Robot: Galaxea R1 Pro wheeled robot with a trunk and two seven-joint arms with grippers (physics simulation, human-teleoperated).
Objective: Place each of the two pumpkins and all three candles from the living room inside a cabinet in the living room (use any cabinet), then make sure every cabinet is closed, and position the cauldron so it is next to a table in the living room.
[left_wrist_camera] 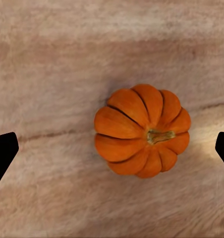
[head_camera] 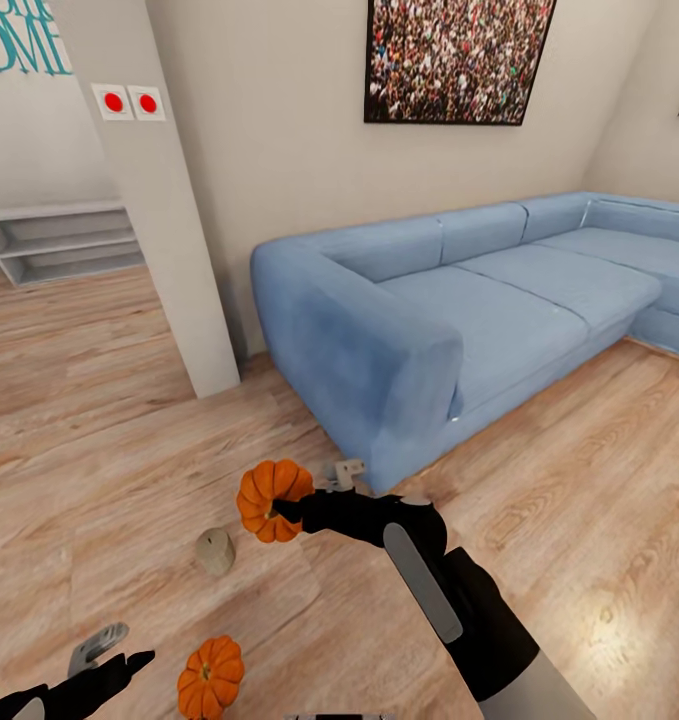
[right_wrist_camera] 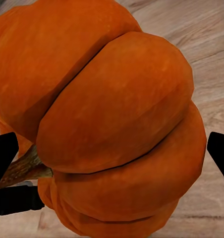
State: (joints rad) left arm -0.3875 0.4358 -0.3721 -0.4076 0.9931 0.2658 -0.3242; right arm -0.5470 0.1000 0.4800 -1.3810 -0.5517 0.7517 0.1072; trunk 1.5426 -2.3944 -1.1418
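A: Two pumpkins in view, neither in a cabinet. Held pumpkin [head_camera: 272, 500] clamped across its body in right jaws [head_camera: 279, 512], lifted clear of floor [head_camera: 99, 460], just off corner of sofa [head_camera: 419, 330]. Second pumpkin [head_camera: 210, 677] resting on floor, stem up, directly below left jaws [head_camera: 119, 655].

B: State of left jaws?

A: Spread wide and empty in left wrist view, one fingertip [left_wrist_camera: 3, 153] at each side, second pumpkin centred between them but well below.

B: Candles?

A: One candle [head_camera: 215, 551] standing on floor between the two pumpkins. Other two, cabinet and cauldron not visible.

B: Progress, then?

A: Early, by judgement. One pumpkin picked up, nothing stowed. Remaining: second pumpkin, three candles, closing of cabinets, moving cauldron beside a table.
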